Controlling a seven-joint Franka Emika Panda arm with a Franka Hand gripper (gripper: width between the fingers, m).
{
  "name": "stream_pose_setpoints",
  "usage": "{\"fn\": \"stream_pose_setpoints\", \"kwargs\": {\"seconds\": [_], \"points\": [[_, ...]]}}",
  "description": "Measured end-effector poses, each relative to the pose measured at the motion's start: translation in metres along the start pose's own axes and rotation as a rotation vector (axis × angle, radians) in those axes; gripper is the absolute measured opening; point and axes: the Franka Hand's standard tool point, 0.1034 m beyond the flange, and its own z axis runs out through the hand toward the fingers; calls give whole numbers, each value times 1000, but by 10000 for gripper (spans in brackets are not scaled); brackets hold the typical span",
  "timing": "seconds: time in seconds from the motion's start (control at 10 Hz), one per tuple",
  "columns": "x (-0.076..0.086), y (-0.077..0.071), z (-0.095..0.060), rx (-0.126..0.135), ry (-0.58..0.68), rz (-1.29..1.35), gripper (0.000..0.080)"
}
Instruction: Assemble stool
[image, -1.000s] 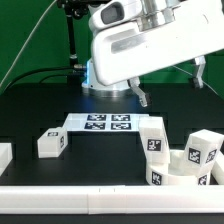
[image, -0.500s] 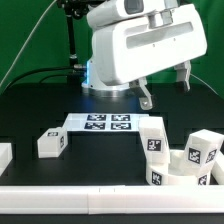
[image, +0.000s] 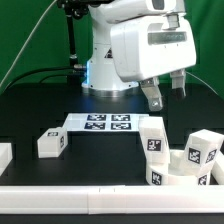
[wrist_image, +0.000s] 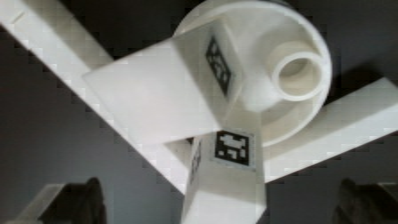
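The round white stool seat (image: 177, 166) lies at the front of the exterior view's right, partly hidden by tagged white legs: one upright leg (image: 152, 137) and one more (image: 203, 150) beside it. Another leg (image: 51, 143) lies apart toward the left. My gripper (image: 166, 92) hangs open and empty above and behind this group. In the wrist view the seat (wrist_image: 267, 40) with a round socket (wrist_image: 299, 72) shows beyond a leg (wrist_image: 160, 95), and a second tagged leg (wrist_image: 231, 160) runs between my open fingers (wrist_image: 71, 205).
The marker board (image: 105, 123) lies flat at mid-table. A white border block (image: 90, 196) runs along the front edge. A further white block (image: 3, 155) sits at the left edge. White strips (wrist_image: 54, 40) cross the wrist view.
The wrist has turned, keeping the open gripper over the group of parts on the right. The parts have not moved.
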Motion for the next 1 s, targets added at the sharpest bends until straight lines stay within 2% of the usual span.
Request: {"fn": "stream_pose_setpoints", "kwargs": {"seconds": [0.5, 0.6, 0.7, 0.8, 0.9, 1.0], "points": [[1, 0, 0, 3, -5, 4, 649], [9, 0, 0, -15, -31, -2, 649], [18, -2, -2, -12, -85, 36, 649], [21, -5, -1, 14, -138, 50, 649], [20, -2, 0, 30, -161, 54, 649], [19, 0, 1, 32, -162, 57, 649]]}}
